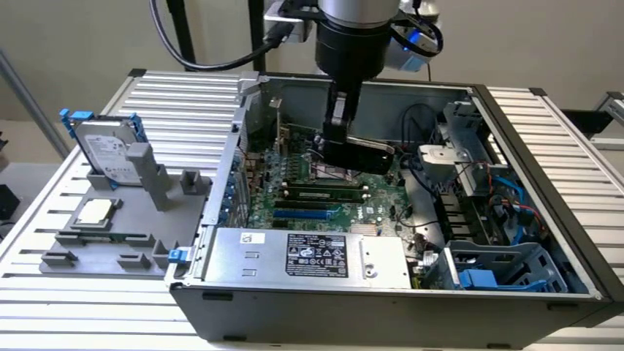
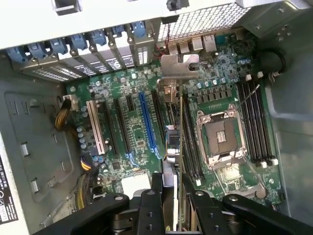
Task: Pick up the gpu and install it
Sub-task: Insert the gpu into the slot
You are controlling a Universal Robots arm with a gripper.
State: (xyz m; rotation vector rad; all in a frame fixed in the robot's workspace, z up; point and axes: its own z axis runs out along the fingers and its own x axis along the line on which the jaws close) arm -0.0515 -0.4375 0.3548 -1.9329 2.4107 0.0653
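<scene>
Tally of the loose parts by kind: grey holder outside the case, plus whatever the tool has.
hard drive, on the grey holder: 1
processor chip, on the holder: 1
gpu, gripped by the tool over the motherboard: 1
Total: 3

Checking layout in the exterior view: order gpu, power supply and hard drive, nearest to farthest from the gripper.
1. gpu, held in the gripper, inside the case.
2. power supply, case's near edge.
3. hard drive, outside the case, exterior view's left.
</scene>
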